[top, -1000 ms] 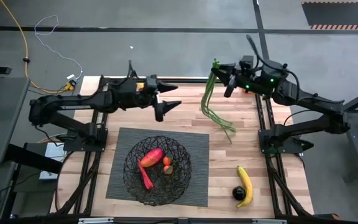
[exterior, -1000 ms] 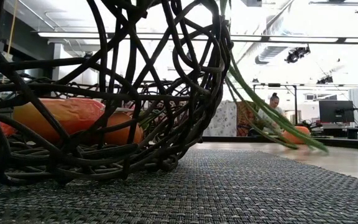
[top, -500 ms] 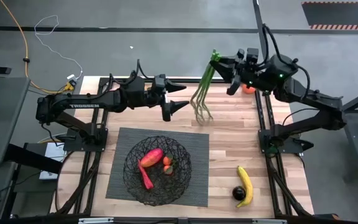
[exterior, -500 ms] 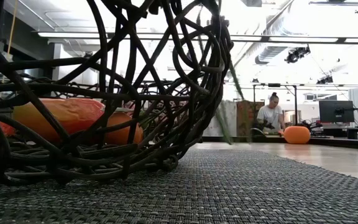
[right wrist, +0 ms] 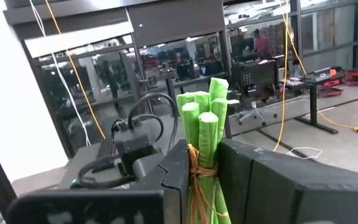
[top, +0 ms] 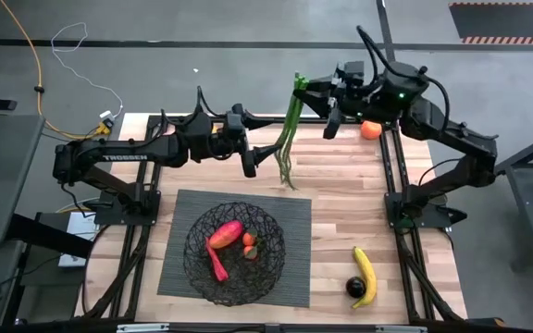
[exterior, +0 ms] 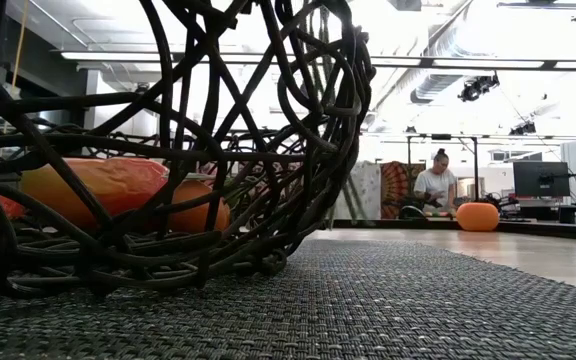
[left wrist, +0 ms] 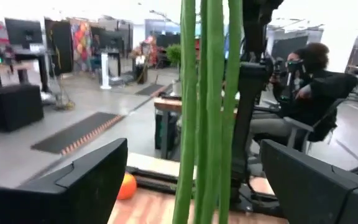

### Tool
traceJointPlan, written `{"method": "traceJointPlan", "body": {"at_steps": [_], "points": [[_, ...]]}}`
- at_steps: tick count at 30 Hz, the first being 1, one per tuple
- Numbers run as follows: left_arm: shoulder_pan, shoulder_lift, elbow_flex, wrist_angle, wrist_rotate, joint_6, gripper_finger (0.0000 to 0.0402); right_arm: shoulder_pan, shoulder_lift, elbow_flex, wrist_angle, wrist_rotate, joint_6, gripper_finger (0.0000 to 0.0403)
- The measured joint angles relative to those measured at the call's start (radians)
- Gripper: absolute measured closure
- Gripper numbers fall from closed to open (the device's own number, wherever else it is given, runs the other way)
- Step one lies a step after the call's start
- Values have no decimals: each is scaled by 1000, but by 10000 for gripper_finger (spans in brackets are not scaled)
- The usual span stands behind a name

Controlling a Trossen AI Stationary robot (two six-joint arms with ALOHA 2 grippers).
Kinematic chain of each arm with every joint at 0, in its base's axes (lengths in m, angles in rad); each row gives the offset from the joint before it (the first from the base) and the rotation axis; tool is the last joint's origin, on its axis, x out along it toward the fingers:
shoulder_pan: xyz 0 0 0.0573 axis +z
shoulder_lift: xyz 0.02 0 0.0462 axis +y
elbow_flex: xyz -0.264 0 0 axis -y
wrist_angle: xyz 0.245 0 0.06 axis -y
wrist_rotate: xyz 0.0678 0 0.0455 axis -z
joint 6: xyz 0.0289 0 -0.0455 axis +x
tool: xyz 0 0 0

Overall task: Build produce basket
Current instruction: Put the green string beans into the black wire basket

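Note:
A bundle of long green beans [top: 288,139] hangs from my right gripper [top: 303,90], which is shut on it above the table's far middle. My left gripper [top: 262,162] stands open and level beside the beans. In its wrist view the beans [left wrist: 207,112] hang in the gap in front of its fingers and touch neither. The wire basket [top: 234,252] stands on the mat and holds a pink peach, a red pepper and a small orange. A banana [top: 365,275] and a dark round fruit [top: 354,288] lie at the near right, and an orange [top: 370,129] lies at the far right. My right gripper pinches the bean bundle between its two fingers just below its cut top end [right wrist: 205,127], at the tan band [right wrist: 199,169] that ties it. The fingers come in level from the table's right side and lie across the beans. The bundle hangs straight down below them.
The dark ribbed mat [top: 290,277] lies under the basket at the near middle. Seen from table height, the basket [exterior: 168,150] fills the left, with the orange [exterior: 478,216] far off. A person sits beyond the table [left wrist: 309,81]. Arm frames run along both table sides.
My right gripper has risen and gone toward the table's left with the beans. Their lower ends, which were splayed and slanting onto the table, have swung in. The beans now hang as a close upright bundle in front of my left gripper.

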Motion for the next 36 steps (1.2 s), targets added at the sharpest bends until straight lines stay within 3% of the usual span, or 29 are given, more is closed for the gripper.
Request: {"method": "traceJointPlan", "body": {"at_steps": [7, 19, 29, 36], "points": [[-1, 4, 0, 2, 98, 2, 48, 0, 45, 19, 0, -1, -5, 357], [7, 44, -1, 30, 46, -38, 48, 16, 74, 19, 67, -58, 12, 357], [3, 93, -1, 84, 97, -54, 48, 26, 74, 19, 122, -64, 18, 357], [3, 95, -1, 2, 114, -51, 48, 14, 57, 63, 102, -64, -27, 357]]}}
